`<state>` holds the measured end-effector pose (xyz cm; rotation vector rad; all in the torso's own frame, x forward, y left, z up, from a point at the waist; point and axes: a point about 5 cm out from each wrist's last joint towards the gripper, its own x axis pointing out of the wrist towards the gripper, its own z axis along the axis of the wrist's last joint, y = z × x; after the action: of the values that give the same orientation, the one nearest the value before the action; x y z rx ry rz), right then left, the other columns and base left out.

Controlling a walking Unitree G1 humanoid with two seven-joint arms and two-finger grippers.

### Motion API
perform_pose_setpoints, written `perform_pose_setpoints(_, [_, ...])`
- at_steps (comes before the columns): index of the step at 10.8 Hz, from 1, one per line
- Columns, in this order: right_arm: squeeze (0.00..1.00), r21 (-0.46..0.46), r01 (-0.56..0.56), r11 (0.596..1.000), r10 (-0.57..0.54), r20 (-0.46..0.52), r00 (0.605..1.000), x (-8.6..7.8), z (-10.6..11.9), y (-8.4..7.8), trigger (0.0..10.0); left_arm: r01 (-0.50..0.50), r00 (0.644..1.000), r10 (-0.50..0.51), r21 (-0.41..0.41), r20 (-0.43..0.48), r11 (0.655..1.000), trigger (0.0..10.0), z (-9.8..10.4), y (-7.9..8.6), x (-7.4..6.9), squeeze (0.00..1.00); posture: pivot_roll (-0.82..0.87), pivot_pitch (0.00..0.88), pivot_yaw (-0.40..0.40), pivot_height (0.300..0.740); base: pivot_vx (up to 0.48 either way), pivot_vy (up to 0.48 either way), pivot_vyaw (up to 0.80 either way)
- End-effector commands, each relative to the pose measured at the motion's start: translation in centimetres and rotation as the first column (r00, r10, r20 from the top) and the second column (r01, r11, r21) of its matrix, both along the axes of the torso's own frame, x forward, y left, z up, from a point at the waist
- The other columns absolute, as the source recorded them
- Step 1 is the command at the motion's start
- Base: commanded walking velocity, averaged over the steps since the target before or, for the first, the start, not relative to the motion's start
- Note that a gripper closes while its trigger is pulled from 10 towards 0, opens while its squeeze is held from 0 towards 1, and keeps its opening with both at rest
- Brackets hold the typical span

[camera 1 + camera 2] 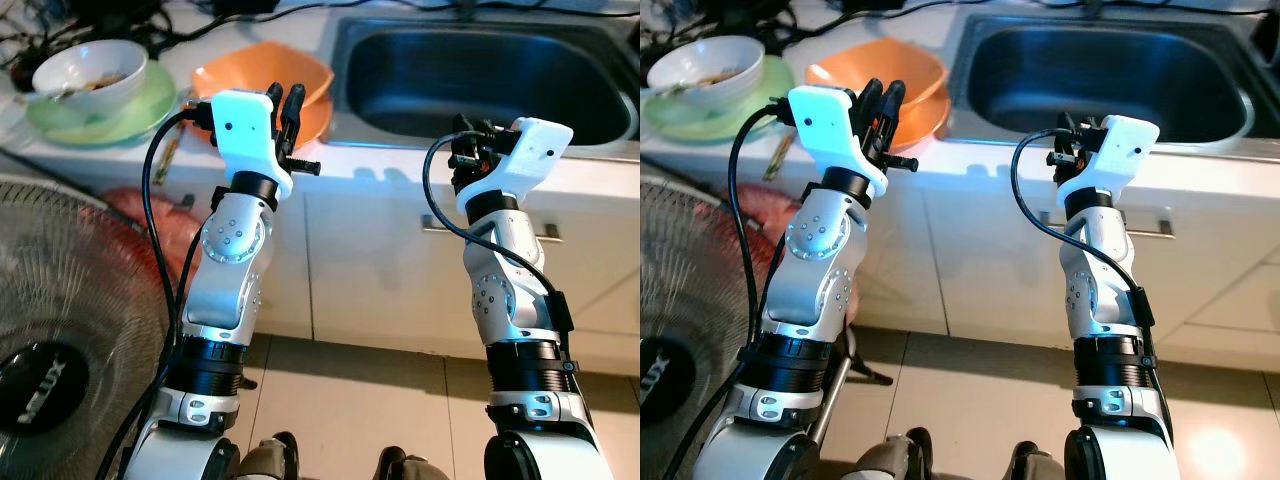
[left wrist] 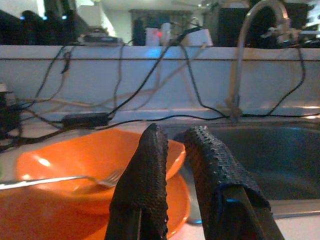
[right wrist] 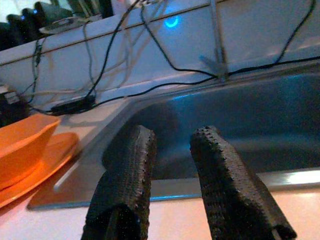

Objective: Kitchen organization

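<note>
Orange bowl (image 2: 90,165) sits on an orange plate (image 2: 175,200) on the bench (image 1: 400,165), just ahead of the left gripper (image 2: 172,145), whose fingers (image 2: 145,175) stand slightly apart and hold nothing. A fork (image 2: 75,179) lies inside the bowl. Beyond the right gripper (image 3: 172,145), its fingers (image 3: 220,170) parted and empty, lies the steel sink (image 3: 240,120), with the faucet (image 2: 250,45) behind it. Farther to the left of the left fingers, a white bowl (image 1: 90,75) rests on a green plate (image 1: 110,120). A fan (image 1: 70,330) stands on the floor beside the left arm.
</note>
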<state>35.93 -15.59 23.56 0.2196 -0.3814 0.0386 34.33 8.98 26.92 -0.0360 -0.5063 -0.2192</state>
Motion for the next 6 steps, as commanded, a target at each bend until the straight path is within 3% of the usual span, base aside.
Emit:
perform_pose_setpoints(1, [0.0, -0.008, -0.009, 1.0, 0.009, 0.007, 1.0, 0.02, 0.1, 0.32, 10.0, -0.014, 1.0, 0.014, -0.006, 0.023, 1.0, 10.0, 0.44, 0.29, -0.18, 0.0, 0.08, 0.186, 0.043, 0.74, 0.0, 0.0, 0.73])
perform_pose_setpoints(4, [0.0, -0.002, -0.01, 1.0, 0.01, 0.006, 1.0, 0.05, 0.1, 0.31, 10.0, -0.018, 1.0, 0.019, -0.015, 0.025, 1.0, 10.0, 0.51, 0.33, -0.15, 0.0, 0.08, 0.184, 0.043, 0.74, 0.0, 0.0, 0.7])
perform_pose_setpoints(6, [0.0, 0.017, -0.012, 1.0, 0.012, 0.006, 1.0, 0.07, 0.08, 0.29, 10.0, -0.02, 1.0, 0.02, -0.014, 0.023, 1.0, 10.0, 0.5, 0.32, -0.15, 0.0, 0.08, 0.185, 0.042, 0.74, 0.0, 0.0, 0.0])
